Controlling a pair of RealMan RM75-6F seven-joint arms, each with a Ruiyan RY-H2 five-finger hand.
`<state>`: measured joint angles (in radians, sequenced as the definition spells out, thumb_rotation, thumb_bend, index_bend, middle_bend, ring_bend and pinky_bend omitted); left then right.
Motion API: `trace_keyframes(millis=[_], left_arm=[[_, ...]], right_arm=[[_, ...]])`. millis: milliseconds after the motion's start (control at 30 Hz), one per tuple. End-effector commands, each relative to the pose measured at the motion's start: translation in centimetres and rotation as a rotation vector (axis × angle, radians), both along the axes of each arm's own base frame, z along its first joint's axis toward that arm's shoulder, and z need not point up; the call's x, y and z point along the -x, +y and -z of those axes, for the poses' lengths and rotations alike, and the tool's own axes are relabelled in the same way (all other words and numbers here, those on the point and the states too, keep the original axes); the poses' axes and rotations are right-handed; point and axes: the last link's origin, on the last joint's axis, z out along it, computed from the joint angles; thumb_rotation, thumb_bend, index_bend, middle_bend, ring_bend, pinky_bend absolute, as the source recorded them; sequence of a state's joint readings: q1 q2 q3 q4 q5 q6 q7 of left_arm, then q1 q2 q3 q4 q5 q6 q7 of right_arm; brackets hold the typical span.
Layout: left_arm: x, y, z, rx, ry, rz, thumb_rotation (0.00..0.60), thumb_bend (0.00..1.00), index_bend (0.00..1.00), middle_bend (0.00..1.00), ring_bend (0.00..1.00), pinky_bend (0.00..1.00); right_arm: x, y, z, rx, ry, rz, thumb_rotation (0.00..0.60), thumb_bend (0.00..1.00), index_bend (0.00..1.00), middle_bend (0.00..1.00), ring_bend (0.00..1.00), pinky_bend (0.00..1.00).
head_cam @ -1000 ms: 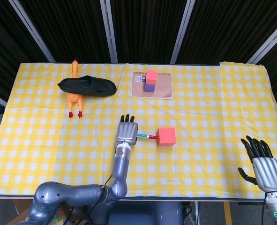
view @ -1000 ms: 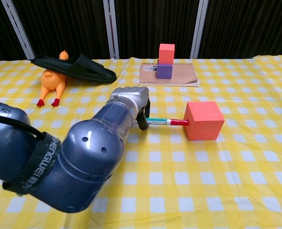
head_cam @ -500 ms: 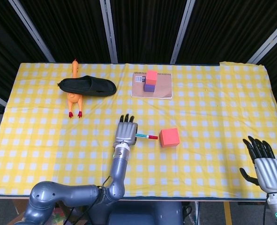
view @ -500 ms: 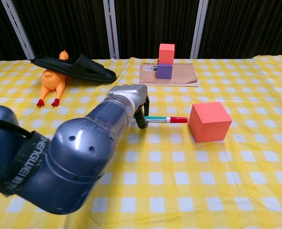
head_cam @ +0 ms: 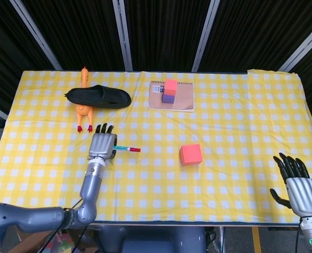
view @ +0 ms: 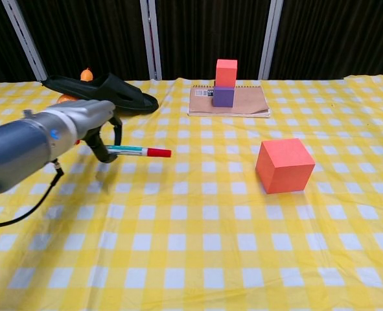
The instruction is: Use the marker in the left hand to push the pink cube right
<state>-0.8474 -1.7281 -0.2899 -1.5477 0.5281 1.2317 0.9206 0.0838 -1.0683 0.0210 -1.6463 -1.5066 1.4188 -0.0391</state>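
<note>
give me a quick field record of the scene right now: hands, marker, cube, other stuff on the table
left hand: holds the marker, at the table's left-centre
marker: lies level, red tip pointing right, clear gap to the cube
pink cube: on the cloth, right of the marker tip, touched by nothing
right hand: fingers spread, holds nothing, near the table's front right corner
notebook: at the back, carries a pink block stacked on a purple block
black slipper: back left, lying over the rubber chicken
table cover: yellow checked cloth

Head looks down; chest looks level across table [view: 197,259]
</note>
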Motion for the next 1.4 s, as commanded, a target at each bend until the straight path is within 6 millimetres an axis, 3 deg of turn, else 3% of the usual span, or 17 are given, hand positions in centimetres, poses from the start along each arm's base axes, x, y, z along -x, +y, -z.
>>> trace_keyframes(millis=[33,367,600,800,1000,1233,1400], left_arm=[[3.5,-1.4,-2.3,0.003,0.011,-0.031,0.6,0.45,0.55,0.11,0.0,0.06],[8.1,-2.6,-4.9,-0.009,0.017,-0.097,0.6,0.41,0.52,0.09,0.0,0.06],[9.5,-2.5,-5.5,-0.014,-0.007,-0.107,0.6,0.25,0.37,0.05,0.0,0.05],[10.0,-3.3,-6.7,-0.034,-0.068,-0.098,0.6,0.21,0.21,0.03,0.0,0.05],[10.9,-5.8,-10.0,-0.124,-0.171,-0.031,0.6,0.21,0.04,0.0,0.0,0.02],[14.6,-10.2,-15.1,-0.265,-0.098,0.156,0.6,0.19,0.0,0.0,0.0,0.01],[16.9,-13.0,-17.0,-0.312,-0.071,0.149,0.6,0.13,0.0,0.0,0.0,0.0]], right_arm=[[0.0,0.0,0.1,-0.001,0.001,0.0,0.6,0.35,0.0,0.0,0.0,0.0],[-0.1,-0.1,0.3,-0.003,0.005,0.0,0.6,0.35,0.0,0.0,0.0,0.0],[-0.1,-0.2,0.4,-0.008,0.008,0.004,0.6,0.35,0.0,0.0,0.0,0.0],[-0.1,-0.2,0.3,-0.01,0.007,0.004,0.6,0.35,0.0,0.0,0.0,0.0],[-0.1,-0.2,0.3,-0.009,0.016,-0.006,0.6,0.35,0.0,0.0,0.0,0.0],[-0.2,-0.3,0.4,0.005,0.053,-0.024,0.6,0.35,0.0,0.0,0.0,0.0],[-0.3,-0.3,0.6,0.015,0.066,-0.034,0.6,0.35,0.0,0.0,0.0,0.0]])
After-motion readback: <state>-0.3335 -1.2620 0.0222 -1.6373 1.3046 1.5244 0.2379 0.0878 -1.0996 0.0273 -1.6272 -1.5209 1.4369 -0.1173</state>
